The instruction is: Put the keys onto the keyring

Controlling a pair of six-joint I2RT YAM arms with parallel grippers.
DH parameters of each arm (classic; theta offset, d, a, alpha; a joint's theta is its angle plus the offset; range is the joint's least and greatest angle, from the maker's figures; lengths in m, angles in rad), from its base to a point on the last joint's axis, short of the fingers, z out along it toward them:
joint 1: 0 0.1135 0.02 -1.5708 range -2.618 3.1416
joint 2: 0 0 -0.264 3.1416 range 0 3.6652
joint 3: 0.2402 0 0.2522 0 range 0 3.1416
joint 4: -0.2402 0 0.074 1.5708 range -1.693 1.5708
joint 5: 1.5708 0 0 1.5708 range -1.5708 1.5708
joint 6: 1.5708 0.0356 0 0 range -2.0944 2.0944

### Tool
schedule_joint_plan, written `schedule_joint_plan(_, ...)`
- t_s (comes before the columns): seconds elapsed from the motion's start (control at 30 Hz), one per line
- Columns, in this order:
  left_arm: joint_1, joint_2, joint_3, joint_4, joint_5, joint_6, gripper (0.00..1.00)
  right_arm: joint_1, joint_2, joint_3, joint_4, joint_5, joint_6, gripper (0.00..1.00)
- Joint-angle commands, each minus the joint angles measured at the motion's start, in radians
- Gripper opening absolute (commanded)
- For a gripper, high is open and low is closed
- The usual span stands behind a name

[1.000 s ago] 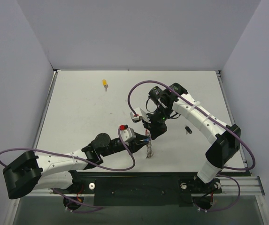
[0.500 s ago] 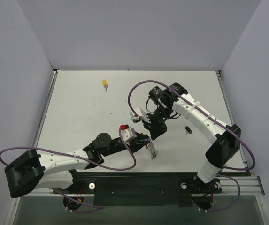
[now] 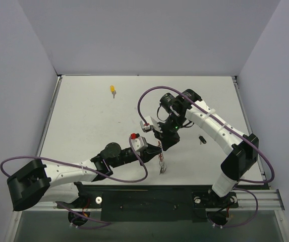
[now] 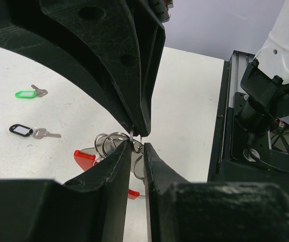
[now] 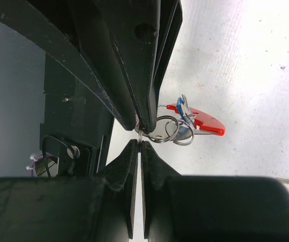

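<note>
I'm working in a lab test cell: plain grey panels (image 3: 149, 35) box in a white table (image 3: 83, 126), aluminium mounting rail (image 3: 270, 195) along the bottom edge.

Silver rings gleam on the keyring (image 4: 115, 141), and its red tag (image 4: 85, 155) is bright as a warning light. Right beside that red, the blue-headed key (image 5: 183, 110) flashes. The left pincer (image 4: 136, 137) and the right pincer (image 5: 140, 135) are both matte black. Out on the white, faintly speckled tabletop (image 3: 83, 121) sit a yellow-headed key (image 3: 113, 90), a green-headed key (image 4: 27, 94) and a black-rimmed key (image 4: 19, 129) with a white centre. The arms (image 3: 66, 172) are white and black, the cables (image 3: 149, 93) purple.
</note>
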Motion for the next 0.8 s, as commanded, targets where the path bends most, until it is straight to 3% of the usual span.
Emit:
schedule_joint_plan(0.0,0.002,0.003,0.054,0.058,0.001,-0.008,0.25,0.006,-0.009,0.034,-0.065,-0.045,-0.017,0.0)
schedule_joint_plan(0.27,0.001,0.013,0.065,0.058,-0.001,-0.024,0.18,0.006,-0.012,0.035,-0.068,-0.046,-0.021,0.0)
schedule_joint_plan(0.37,0.002,0.018,0.066,0.057,0.004,-0.027,0.04,0.005,-0.014,0.034,-0.068,-0.046,-0.021,0.0)
schedule_joint_plan(0.47,0.002,0.02,0.066,0.054,0.007,-0.028,0.0,0.006,-0.012,0.034,-0.068,-0.046,-0.02,0.0)
schedule_joint_plan(0.77,0.002,0.007,0.063,0.031,-0.001,-0.029,0.02,0.003,-0.014,0.034,-0.067,-0.049,-0.02,0.0)
